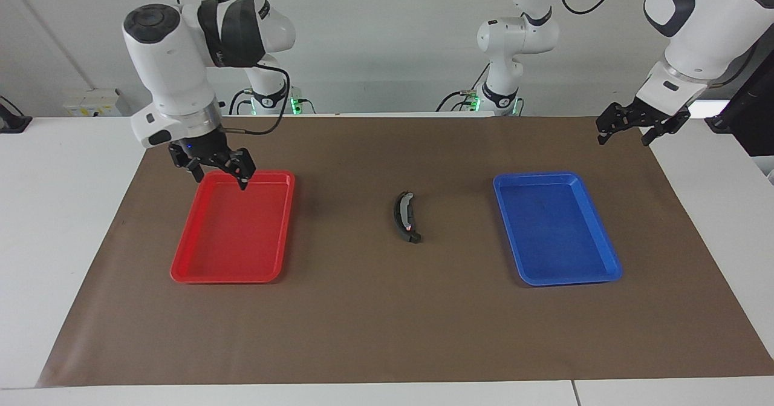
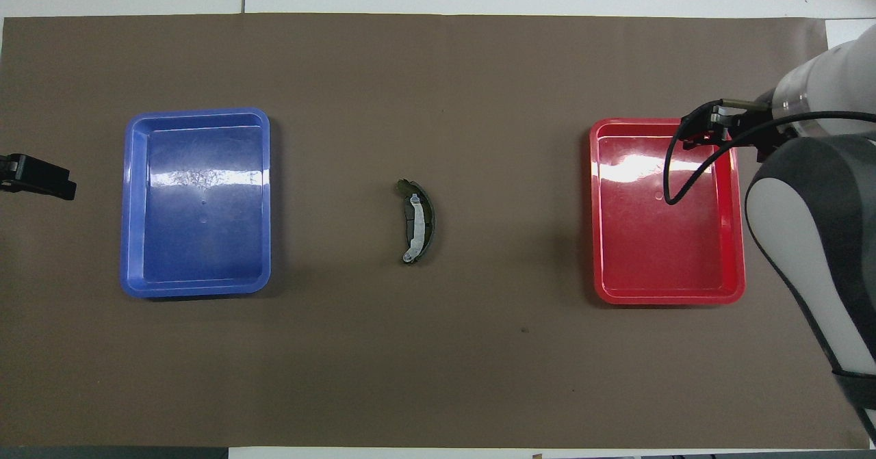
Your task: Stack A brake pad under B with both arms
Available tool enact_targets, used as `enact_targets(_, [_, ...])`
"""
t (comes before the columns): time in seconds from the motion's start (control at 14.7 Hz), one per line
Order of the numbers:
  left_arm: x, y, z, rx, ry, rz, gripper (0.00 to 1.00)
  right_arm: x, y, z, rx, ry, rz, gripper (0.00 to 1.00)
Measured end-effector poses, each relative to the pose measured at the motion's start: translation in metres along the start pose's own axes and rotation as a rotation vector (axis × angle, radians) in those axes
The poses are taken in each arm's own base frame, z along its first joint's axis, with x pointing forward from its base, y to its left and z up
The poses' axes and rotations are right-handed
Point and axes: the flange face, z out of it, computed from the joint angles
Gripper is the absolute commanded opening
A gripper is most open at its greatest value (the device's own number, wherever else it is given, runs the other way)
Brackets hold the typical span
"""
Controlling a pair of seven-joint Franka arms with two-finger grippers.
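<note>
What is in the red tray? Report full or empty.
Empty. The red tray shows only bare floor in both views; the right pincer hangs over its corner, holding nothing.

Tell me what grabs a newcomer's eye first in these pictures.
Two bright trays on the brown mat: a red tray toward the right arm's end and a blue tray toward the left arm's end. Between them lies a dark curved brake piece stack. The right gripper hangs over the red tray's rim; the left gripper waits off the blue tray.
</note>
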Motion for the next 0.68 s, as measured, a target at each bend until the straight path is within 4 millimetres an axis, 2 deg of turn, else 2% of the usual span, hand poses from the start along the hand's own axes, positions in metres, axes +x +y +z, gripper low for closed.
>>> enact_targets(0.2, [0.000, 0.000, 0.000, 0.000, 0.000, 0.000, 0.99, -0.017, 0.023, -0.024, -0.012, -0.033, -0.019, 1.00])
enact_targets(0.48, [0.000, 0.000, 0.000, 0.000, 0.000, 0.000, 0.99, -0.023, 0.078, -0.046, 0.005, -0.087, -0.071, 1.00])
enact_targets(0.55, [0.000, 0.000, 0.000, 0.000, 0.000, 0.000, 0.99, -0.023, 0.083, -0.049, 0.008, -0.091, -0.072, 1.00])
enact_targets(0.68, [0.000, 0.000, 0.000, 0.000, 0.001, 0.000, 0.99, -0.023, 0.082, -0.049, 0.009, -0.096, -0.076, 1.00])
